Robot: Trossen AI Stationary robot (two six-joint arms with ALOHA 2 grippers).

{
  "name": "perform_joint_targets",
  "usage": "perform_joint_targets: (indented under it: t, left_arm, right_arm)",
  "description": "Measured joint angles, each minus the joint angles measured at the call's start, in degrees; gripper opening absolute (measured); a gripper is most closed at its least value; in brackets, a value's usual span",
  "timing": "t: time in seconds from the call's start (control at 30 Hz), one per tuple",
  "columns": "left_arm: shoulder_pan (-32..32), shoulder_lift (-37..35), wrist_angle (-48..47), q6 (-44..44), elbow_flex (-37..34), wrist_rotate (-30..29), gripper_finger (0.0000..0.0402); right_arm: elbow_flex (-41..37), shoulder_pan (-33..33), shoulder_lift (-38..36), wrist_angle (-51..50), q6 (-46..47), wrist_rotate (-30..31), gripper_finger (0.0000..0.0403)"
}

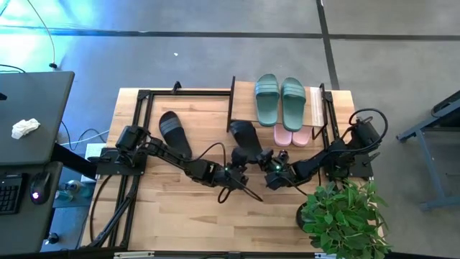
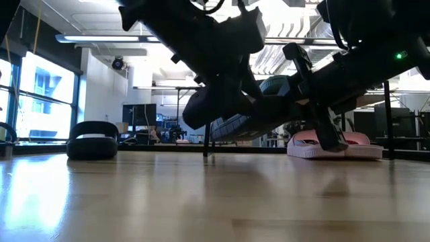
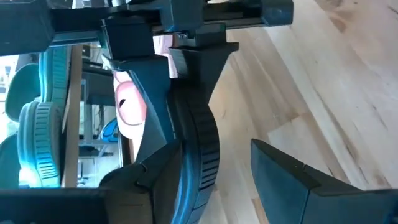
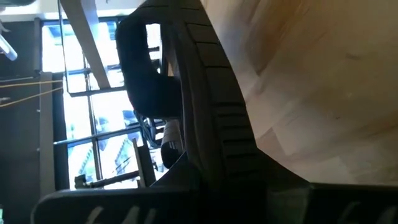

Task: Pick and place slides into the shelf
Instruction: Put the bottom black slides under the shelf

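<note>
The shelf (image 1: 316, 108) stands at the table's far right. The sage-green pair (image 1: 279, 99) lies on its top board and the pink pair (image 1: 291, 135) lies below. One black slide (image 1: 172, 133) rests sole-down on the table at the left. The other black slide (image 2: 222, 111) hangs tilted above the table's middle, with my right gripper (image 4: 211, 186) shut on it. My left gripper (image 3: 217, 186) is open, one finger on each side of that slide's sole (image 3: 199, 149). Bare table shows between the sole and one finger (image 3: 298, 186). My right gripper pinches the black slide's sole (image 4: 217, 155) between its two fingers, at the end away from the strap (image 4: 143, 81). The fingers lie along the sole. The slide is turned on edge and lifted clear of the table. Whether my left gripper's other finger (image 3: 143, 180) touches the sole, I cannot tell.
A potted plant (image 1: 341, 216) stands at the table's near right corner. A dark desk with a keyboard (image 1: 29, 129) is beyond the left edge. The shelf's black posts (image 1: 231, 108) rise just behind the held slide. Bare wood (image 1: 187, 216) lies near the front edge.
</note>
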Motion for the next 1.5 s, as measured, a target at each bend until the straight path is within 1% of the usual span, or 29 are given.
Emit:
perform_joint_targets:
  t: [0.07, 0.13, 0.2, 0.33, 0.5, 0.6, 0.67, 1.0, 1.07, 1.13, 1.23, 1.3, 1.33, 1.5]
  left_arm:
    - [0.0, 0.0, 0.8, 0.0, 0.0, -1.1, 0.0177]
    - [0.1, 0.1, 2.0, 0.1, 0.0, -3.6, 0.0177]
    - [0.4, 0.0, 2.4, 0.1, 0.1, -4.7, 0.0177]
    - [1.0, 0.0, 2.1, 0.2, 0.0, -4.7, 0.0177]
    - [1.8, 1.2, 1.3, 2.8, 0.0, -5.3, 0.0177]
    - [1.8, 2.5, 2.9, 3.1, 0.2, -5.4, 0.0177]
    - [1.7, 2.7, 1.6, 3.4, -0.1, -6.1, 0.0177]
    - [0.9, 2.6, 1.8, 4.7, 1.0, -6.9, 0.0176]
    - [0.9, 2.6, 1.8, 4.4, 1.4, -6.4, 0.0168]
    - [0.9, 2.6, 1.6, 4.2, 1.7, -6.3, 0.0147]
    - [0.8, 2.6, 1.0, 4.9, 1.9, -5.3, 0.0098]
    - [0.8, 2.5, -0.1, 4.8, 2.1, -3.3, 0.0064]
    - [0.8, 2.5, -0.8, 3.9, 2.1, -2.4, 0.0055]
    - [0.8, 2.4, -3.2, -0.3, 2.3, -1.1, 0.0054]
  right_arm:
    - [0.0, 0.0, 0.0, 0.5, 0.1, 0.0, 0.0035]
    - [0.2, 0.0, 0.0, 1.5, 0.3, -0.4, 0.0035]
    - [0.2, 0.0, -0.1, 2.1, 0.3, 0.4, 0.0035]
    - [0.2, -0.1, -0.1, 3.2, 0.3, 1.0, 0.0035]
    - [0.2, -0.1, -0.1, 3.5, 0.2, 1.1, 0.0035]
    - [0.2, 0.0, -0.1, 3.4, 0.2, 1.0, 0.0035]
    - [0.2, 0.0, -0.1, 2.9, 0.2, 0.9, 0.0035]
    - [0.2, -0.2, -0.1, 1.9, 0.2, 1.1, 0.0035]
    - [0.2, -0.3, -0.1, 1.8, 0.0, 1.1, 0.0035]
    - [0.2, -0.3, -0.1, 1.8, 0.0, 1.4, 0.0035]
    - [0.2, -0.3, -0.1, 1.8, 0.0, 1.8, 0.0035]
    - [0.2, -0.3, -0.1, 1.5, 0.0, 1.7, 0.0035]
    - [0.1, -0.3, -0.1, 1.3, 0.0, 1.4, 0.0035]
    - [0.1, -0.3, -0.1, 1.3, 0.0, 0.4, 0.0035]
